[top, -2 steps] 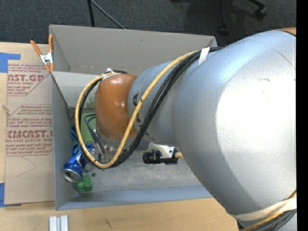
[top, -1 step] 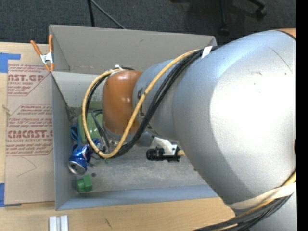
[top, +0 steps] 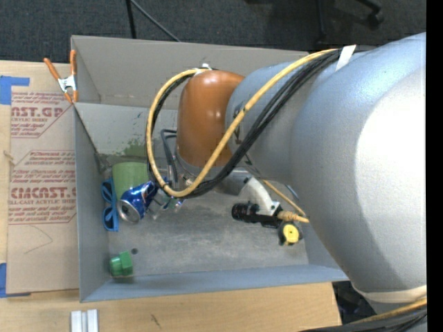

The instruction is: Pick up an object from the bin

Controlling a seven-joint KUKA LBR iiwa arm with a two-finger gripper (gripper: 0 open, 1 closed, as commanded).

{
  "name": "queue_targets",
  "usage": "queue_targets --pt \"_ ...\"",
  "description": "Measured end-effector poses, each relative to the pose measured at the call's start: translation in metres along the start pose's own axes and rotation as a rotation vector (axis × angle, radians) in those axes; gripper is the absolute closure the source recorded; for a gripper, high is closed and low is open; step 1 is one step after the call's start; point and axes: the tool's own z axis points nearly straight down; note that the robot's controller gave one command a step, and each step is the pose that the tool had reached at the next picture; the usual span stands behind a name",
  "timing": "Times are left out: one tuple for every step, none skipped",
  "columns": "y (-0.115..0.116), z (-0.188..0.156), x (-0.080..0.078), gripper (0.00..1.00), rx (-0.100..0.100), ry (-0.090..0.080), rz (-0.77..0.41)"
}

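My gripper point(top: 167, 196) hangs below the arm's orange cover, low in the left half of the bin. Right beside it on the left lies a crushed blue drink can point(top: 136, 201), its silver end facing forward; whether they touch I cannot tell. Just behind the can a pale green cup point(top: 129, 174) lies against the bin's left wall. A blue plastic looped piece point(top: 109, 207) rests left of the can against the same wall.
A black, white and yellow spray-nozzle-like tool point(top: 266, 213) lies right of the middle, partly under the arm. A small green cap point(top: 121, 265) sits in the front left corner. The big arm covers the bin's right and back.
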Motion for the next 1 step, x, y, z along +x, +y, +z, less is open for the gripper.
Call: queue_targets --pt "-0.0195 -0.0815 -0.0462 1.00 -0.005 -0.005 0.029"
